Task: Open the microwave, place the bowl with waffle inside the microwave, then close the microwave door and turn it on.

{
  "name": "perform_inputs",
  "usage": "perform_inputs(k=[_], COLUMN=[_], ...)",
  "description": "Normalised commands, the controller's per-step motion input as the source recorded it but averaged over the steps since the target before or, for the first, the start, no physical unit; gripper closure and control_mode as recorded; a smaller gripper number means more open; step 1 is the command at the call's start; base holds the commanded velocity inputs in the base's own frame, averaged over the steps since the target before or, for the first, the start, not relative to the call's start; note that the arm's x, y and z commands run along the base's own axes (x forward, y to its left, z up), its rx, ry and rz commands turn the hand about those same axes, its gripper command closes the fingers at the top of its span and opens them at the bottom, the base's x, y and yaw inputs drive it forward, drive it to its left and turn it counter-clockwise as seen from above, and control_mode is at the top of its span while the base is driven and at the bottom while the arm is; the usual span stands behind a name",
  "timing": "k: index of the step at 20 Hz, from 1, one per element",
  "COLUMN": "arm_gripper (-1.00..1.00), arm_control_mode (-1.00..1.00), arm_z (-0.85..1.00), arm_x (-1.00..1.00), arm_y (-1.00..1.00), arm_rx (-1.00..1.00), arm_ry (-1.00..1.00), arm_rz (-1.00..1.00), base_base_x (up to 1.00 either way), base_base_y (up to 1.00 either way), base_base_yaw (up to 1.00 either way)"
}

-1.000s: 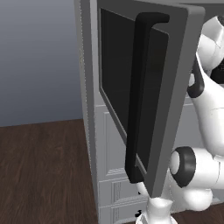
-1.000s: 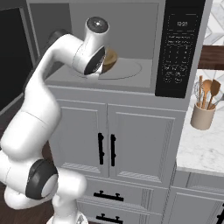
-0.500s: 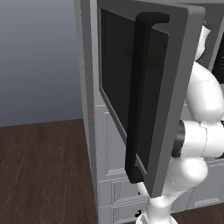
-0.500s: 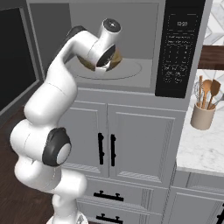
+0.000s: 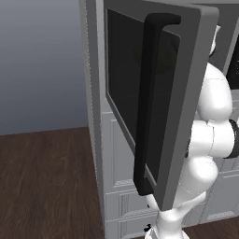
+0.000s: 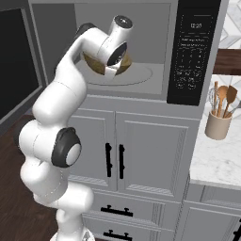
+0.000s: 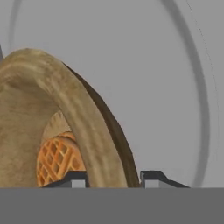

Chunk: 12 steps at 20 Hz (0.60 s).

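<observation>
The end effector (image 7: 113, 178) is clamped on the rim of the bowl (image 7: 65, 118), waffle (image 7: 57, 159) inside, held within the open microwave (image 6: 141, 47). Released while tilted, the bowl could tip and spill the waffle onto the turntable (image 6: 141, 75).

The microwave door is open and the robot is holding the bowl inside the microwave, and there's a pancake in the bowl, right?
Almost. The microwave door is open and the gripper holds the bowl by its rim inside the microwave, but the food is a waffle, not a pancake. The hand view shows its orange grid of squares.
</observation>
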Motion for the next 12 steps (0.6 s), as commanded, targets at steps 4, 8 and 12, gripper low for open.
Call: perform_inputs(k=[4, 8, 12], arm_gripper=[-1.0, -1.0, -1.0], arm_control_mode=[-1.0, -1.0, -1.0], arm_z=[-0.28, -0.05, -0.04], arm_x=[0.11, 0.06, -0.12], arm_y=[0.0, 0.0, -0.34], arm_rx=[-0.01, 0.0, 0.07], arm_ry=[0.07, 0.0, -0.05], arm_rz=[0.04, 0.04, 0.07], base_base_x=[0.0, 0.0, 0.0], base_base_y=[0.0, 0.0, 0.0], base_base_yaw=[0.0, 0.0, 0.0])
